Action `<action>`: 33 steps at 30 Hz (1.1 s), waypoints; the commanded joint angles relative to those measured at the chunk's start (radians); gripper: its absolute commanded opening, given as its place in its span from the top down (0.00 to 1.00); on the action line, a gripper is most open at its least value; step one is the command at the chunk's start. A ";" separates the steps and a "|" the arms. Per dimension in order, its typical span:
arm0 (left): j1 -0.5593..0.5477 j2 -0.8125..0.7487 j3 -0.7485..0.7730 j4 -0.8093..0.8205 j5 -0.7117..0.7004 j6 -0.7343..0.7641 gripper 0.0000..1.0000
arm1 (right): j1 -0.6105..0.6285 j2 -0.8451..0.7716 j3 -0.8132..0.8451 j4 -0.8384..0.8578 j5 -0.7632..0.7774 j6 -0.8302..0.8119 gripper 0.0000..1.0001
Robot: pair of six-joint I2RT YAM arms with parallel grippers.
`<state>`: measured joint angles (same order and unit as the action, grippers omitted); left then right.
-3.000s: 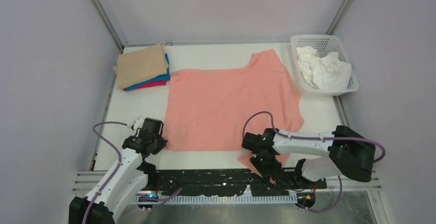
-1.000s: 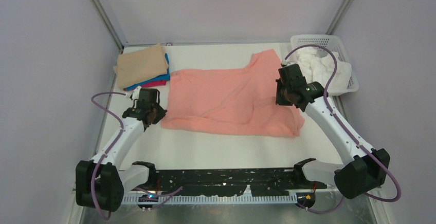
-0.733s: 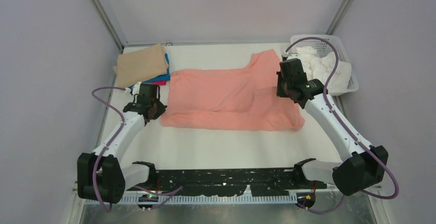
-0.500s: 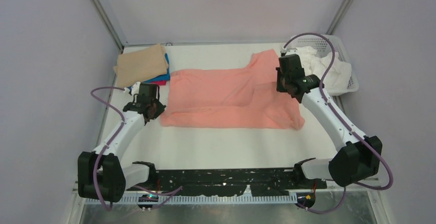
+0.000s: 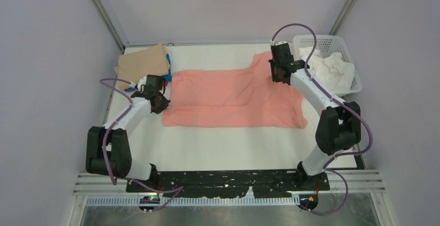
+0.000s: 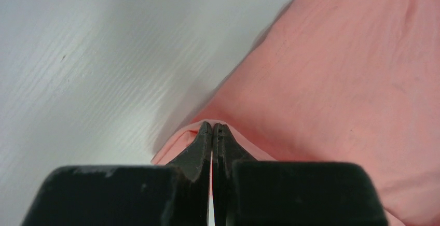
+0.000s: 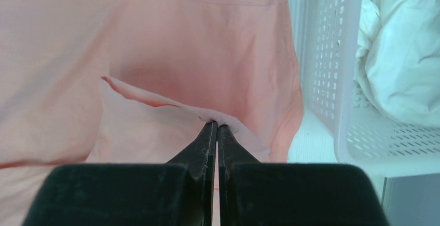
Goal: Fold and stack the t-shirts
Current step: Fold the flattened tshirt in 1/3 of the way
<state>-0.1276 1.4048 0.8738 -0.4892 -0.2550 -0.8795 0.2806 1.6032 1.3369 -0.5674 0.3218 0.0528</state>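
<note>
Top view: the large salmon-pink cotton t-shirt (image 5: 233,99), spread flat three seconds ago, now lies doubled, its near hem carried rearward by the left gripper (image 5: 161,105) and right gripper (image 5: 274,78). The first fold looks nearly done. One stack shows a tan folded t-shirt (image 5: 141,64) over a blue folded t-shirt (image 5: 167,74), and there is one white lattice basket (image 5: 332,41).

Left wrist: jaws closed, pinching pink cloth.

Right wrist: likewise, beside the basket.

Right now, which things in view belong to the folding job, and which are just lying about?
Part of the job:
- salmon-pink shirt, doubled mid-table
- left tool and right tool, each shut on that shirt's edge
- folded stack, tan on top, far left corner

Just lying about:
- white basket, far right corner
- crumpled white cloth inside it
</note>
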 commanded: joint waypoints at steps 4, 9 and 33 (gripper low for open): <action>0.011 0.061 0.100 -0.091 -0.067 -0.013 0.26 | -0.024 0.219 0.195 0.006 0.084 0.015 0.75; 0.011 -0.013 0.146 -0.168 -0.102 -0.006 0.00 | -0.025 0.304 0.358 -0.115 0.229 0.099 0.32; -0.045 0.193 0.028 0.060 0.378 0.126 0.01 | -0.053 -0.073 -0.494 0.288 -0.266 0.377 0.05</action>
<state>-0.1749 1.6150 0.9314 -0.4316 0.1593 -0.7906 0.2489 1.5818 0.8799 -0.3363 0.0299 0.4042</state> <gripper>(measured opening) 0.994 0.954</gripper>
